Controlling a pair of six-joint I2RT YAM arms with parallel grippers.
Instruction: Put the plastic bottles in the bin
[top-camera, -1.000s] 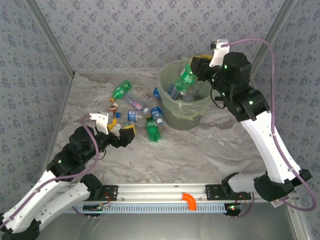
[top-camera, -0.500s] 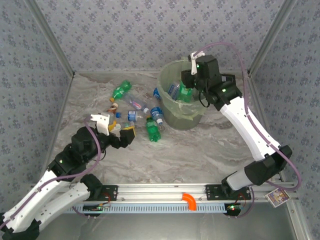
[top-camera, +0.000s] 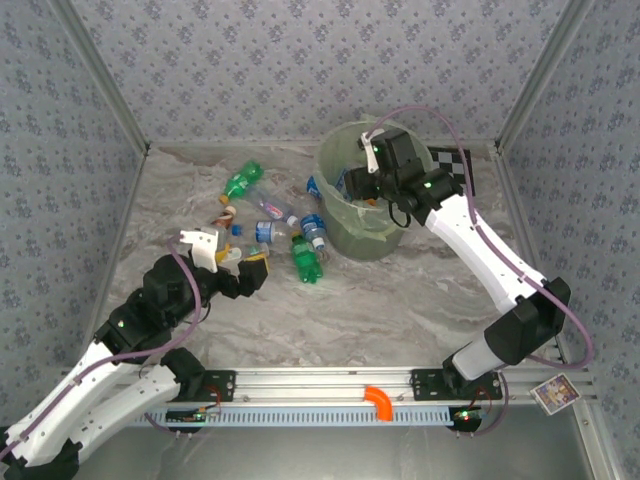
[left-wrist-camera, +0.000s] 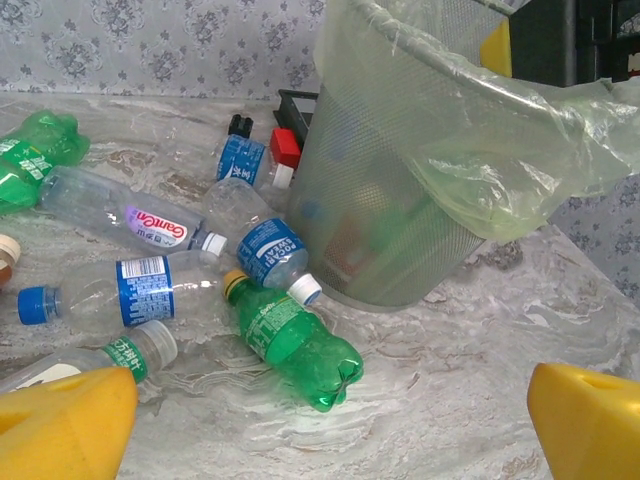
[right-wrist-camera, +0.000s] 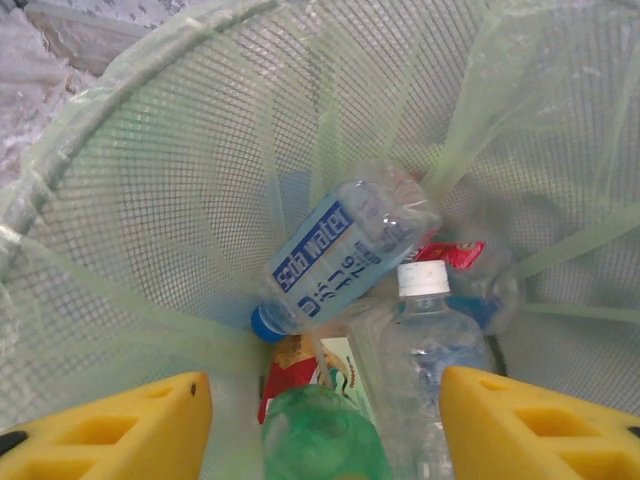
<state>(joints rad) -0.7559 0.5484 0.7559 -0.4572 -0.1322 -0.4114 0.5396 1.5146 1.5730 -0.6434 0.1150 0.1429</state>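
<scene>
The round bin (left-wrist-camera: 380, 220) is seen to be made of fine grey wire mesh, lined with a thin, crinkled, translucent pale-green plastic bag (left-wrist-camera: 540, 140) (faintly glossy at its folds). A glossy finish is shown by the green plastic bottle (left-wrist-camera: 297, 340) and the clear plastic bottle with a blue label (left-wrist-camera: 150, 290). The marble-patterned tabletop (left-wrist-camera: 450, 380) is smooth, with a dull sheen.

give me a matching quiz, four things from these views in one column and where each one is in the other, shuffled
Things:
1. green bottle with yellow cap
2. clear bottle with blue Soda Water label
3. checkerboard card
4. right end effector

Places:
A. open, aimed down into the bin
B. flat on the table to the right of the bin
C. lying inside the bin
D. lying on the table beside the bin's base

Pairs: 1-D, 2-C, 3-B, 4-A
</scene>
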